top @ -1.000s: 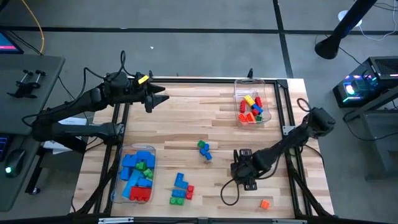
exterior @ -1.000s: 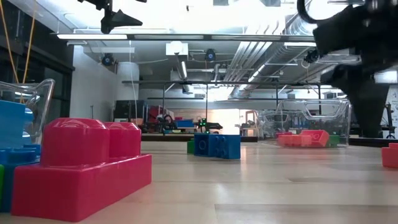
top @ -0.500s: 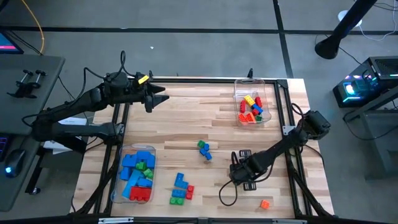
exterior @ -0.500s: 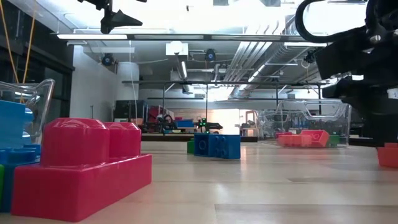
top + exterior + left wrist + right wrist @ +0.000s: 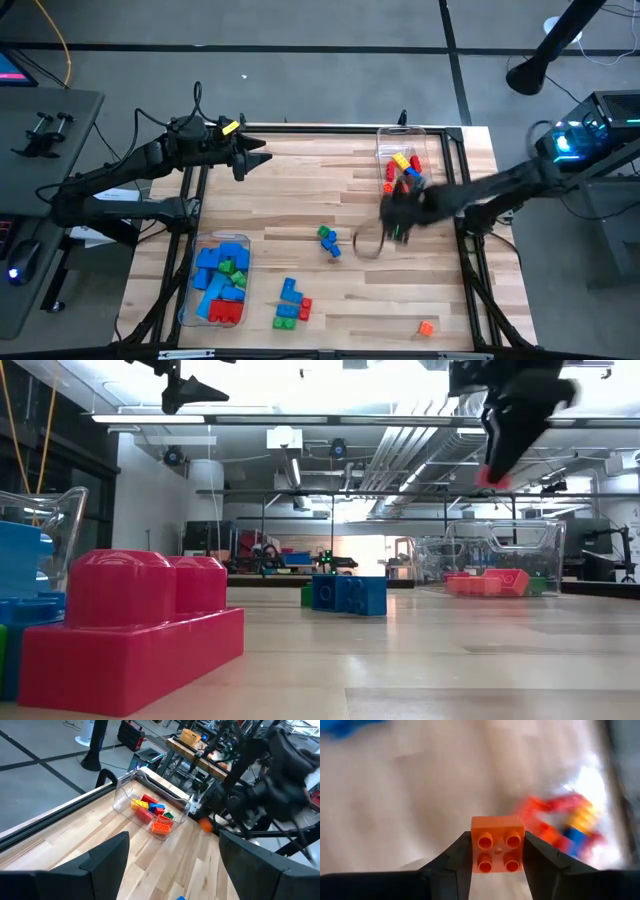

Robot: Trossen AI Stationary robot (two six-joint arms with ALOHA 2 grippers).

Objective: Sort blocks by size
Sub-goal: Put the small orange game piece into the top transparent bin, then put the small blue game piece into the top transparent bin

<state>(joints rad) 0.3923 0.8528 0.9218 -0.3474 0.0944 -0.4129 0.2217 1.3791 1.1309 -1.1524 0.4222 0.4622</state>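
As it swung above the desk [image 5: 300, 180] toward the far right corner, the right claw [image 5: 497, 851] pinched a small orange four-stud block [image 5: 497, 844] between its two fingers, carrying it close to the clear tub [image 5: 404, 165] that already held small red, yellow, blue and orange blocks [image 5: 404, 176]. Because the arm appeared blurred in mid-swing, the greatest risk seemed to be a release made too early or off line, which would drop the block on the wood beside the tub or bounce it off the rim. A shallow pinch on smooth plastic might also let it slip in transit. Near the desk's middle lay a green and blue pair [image 5: 328, 241], a loose cluster [image 5: 291, 302] sat by the near edge, and another orange block [image 5: 426, 327] lay near the near right corner. Larger blocks filled the second tub [image 5: 219, 282] at the near left corner. The left claw [image 5: 262, 158] waited with fingers spread above the far left corner.
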